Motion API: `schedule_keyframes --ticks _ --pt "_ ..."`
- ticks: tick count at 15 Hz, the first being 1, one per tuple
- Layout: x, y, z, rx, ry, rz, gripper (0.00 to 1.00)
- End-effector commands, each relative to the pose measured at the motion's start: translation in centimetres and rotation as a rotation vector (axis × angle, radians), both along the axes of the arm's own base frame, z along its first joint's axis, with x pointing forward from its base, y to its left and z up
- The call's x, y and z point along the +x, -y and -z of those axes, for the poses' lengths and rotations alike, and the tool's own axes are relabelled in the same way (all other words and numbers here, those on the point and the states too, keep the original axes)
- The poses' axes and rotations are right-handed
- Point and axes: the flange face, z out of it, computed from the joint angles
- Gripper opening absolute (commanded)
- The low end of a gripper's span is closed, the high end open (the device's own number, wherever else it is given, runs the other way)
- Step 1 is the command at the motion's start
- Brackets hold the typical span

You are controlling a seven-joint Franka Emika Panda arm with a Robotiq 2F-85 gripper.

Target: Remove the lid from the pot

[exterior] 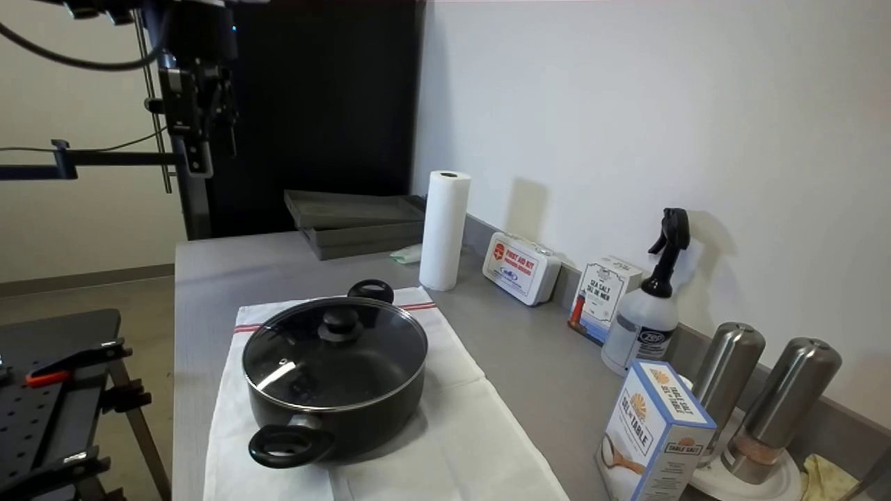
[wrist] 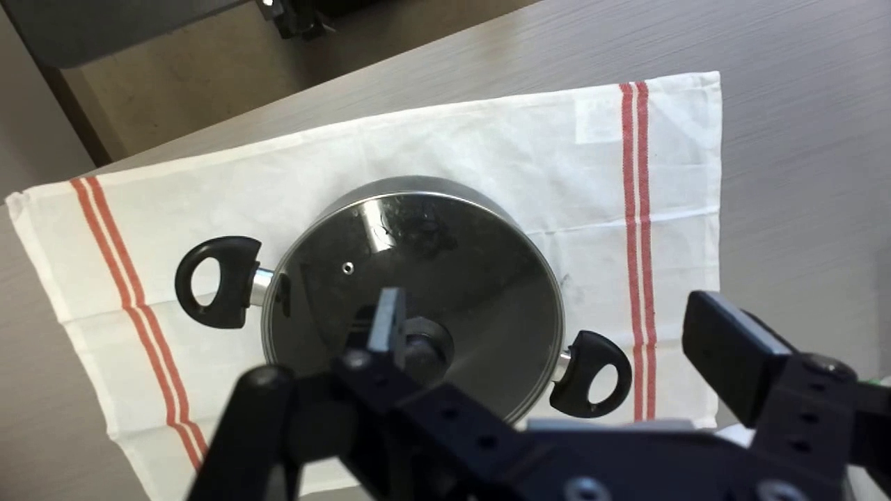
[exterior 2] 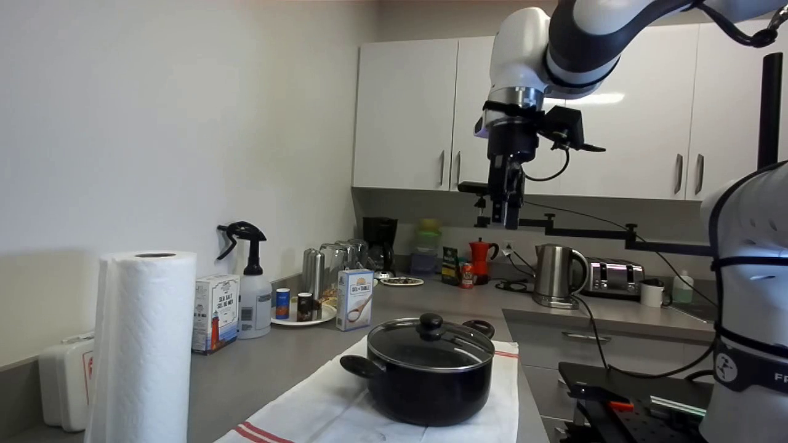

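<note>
The black pot (exterior: 376,428) stands upright on a white towel, with its two black side handles showing; it is also in an exterior view (exterior 2: 431,397) and the wrist view (wrist: 418,184). The see-through glass lid (exterior: 369,376) sits flat on the pot, black knob up, in both exterior views (exterior 2: 425,352) and the wrist view (wrist: 480,278). My gripper (exterior: 217,149) is open and empty, well above the counter and apart from the lid; it also hangs high in an exterior view (exterior 2: 506,212). In the wrist view its fingers (wrist: 557,337) are wide apart, the left one partly covering the knob (wrist: 426,348).
The striped towel (wrist: 473,139) lies along the counter edge. A paper towel roll (exterior: 445,229), first aid kit (exterior: 518,268), spray bottle (exterior: 640,320), salt boxes (exterior: 654,431) and steel mills (exterior: 783,403) stand along the wall. Grey trays (exterior: 362,226) lie at the counter's end.
</note>
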Motion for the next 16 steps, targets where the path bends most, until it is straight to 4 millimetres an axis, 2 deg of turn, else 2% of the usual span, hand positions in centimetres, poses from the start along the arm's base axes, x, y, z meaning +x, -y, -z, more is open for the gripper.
schedule_keyframes --ticks 1,6,16 --pt "0.9 0.9 2.9 -0.007 -0.016 0.033 1.00" --pt "2.2 1.7 6.8 -0.005 -0.036 0.034 1.00" --pt "5.2 3.8 12.6 0.003 -0.049 0.071 1.00"
